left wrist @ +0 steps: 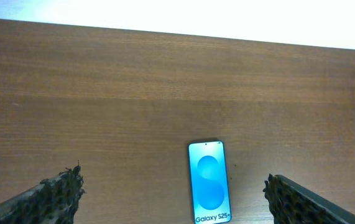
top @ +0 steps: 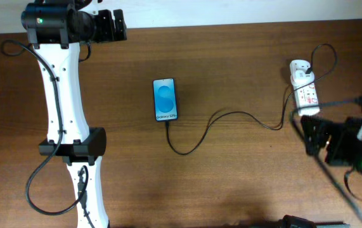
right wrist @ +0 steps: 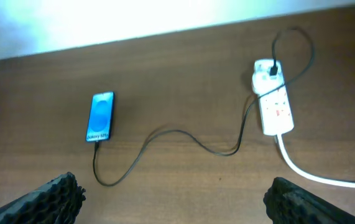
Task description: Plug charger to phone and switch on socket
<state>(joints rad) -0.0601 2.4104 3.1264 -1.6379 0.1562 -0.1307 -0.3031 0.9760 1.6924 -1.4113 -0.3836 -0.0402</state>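
The phone lies flat mid-table with its blue screen lit; it also shows in the left wrist view and the right wrist view. The thin black charger cable meets the phone's near end, curls across the wood and runs to the white socket. My left gripper is open and empty at the far left, well away from the phone. My right gripper is open and empty, just in front of the socket.
A thick white cord trails from the socket toward the right edge. A white adaptor sits at the socket's far end, with the black cable looping off it. The left arm stretches along the table's left side.
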